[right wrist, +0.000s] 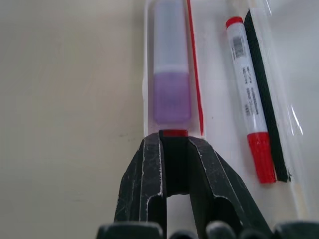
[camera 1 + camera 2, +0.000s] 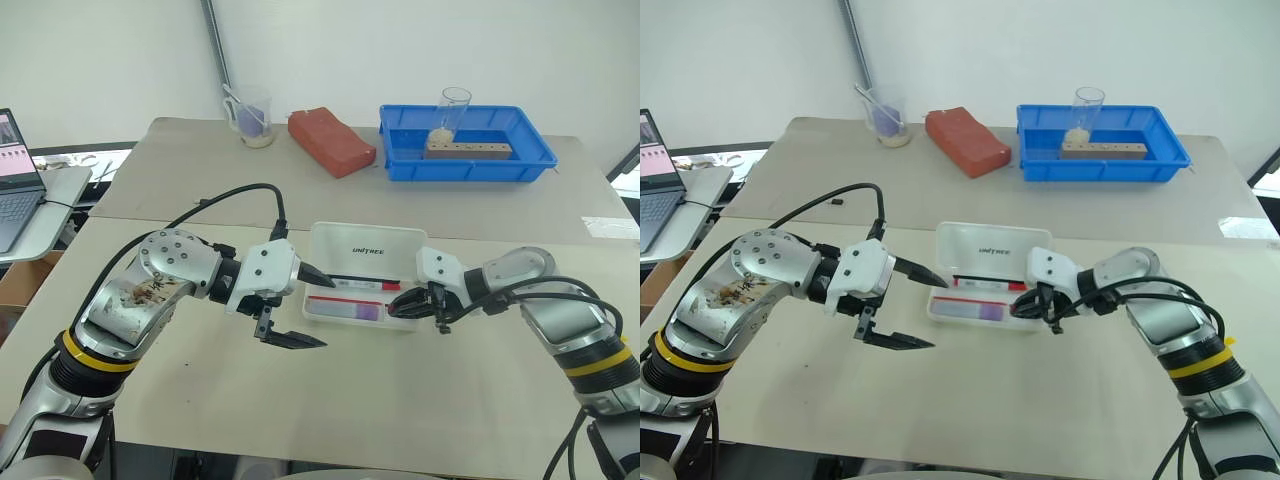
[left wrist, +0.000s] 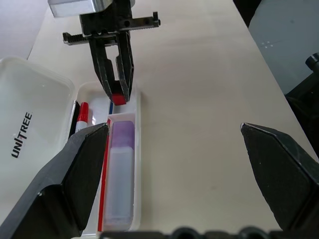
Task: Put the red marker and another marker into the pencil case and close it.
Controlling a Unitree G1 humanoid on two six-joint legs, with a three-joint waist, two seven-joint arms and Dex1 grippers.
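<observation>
Your right gripper (image 2: 409, 298) sits at the right-hand short end of the flat translucent white plastic pencil case (image 2: 366, 245), its two black fingers pressed together with a small red piece just at their tips (whether it is pinched or merely touched, you cannot tell). Straight ahead of those tips the case's long axis runs away toward your left gripper (image 2: 305, 305), whose fingers stand spread wide and empty just off the opposite end. Each arm is near its own end, so the lid, standing open on the far side of both tools, looks equally reachable.

The slim white-barrelled red marker (image 1: 249, 103), red-capped, lies lengthwise in the tray beside a dark strip. The short, thick lavender marker (image 1: 171, 79) with its purple cap lies parallel in the near slot, directly in front of your right fingertips, a thin red stick (image 1: 194, 67) between the two. Both markers appear to be in; handling the small red piece still remains.
</observation>
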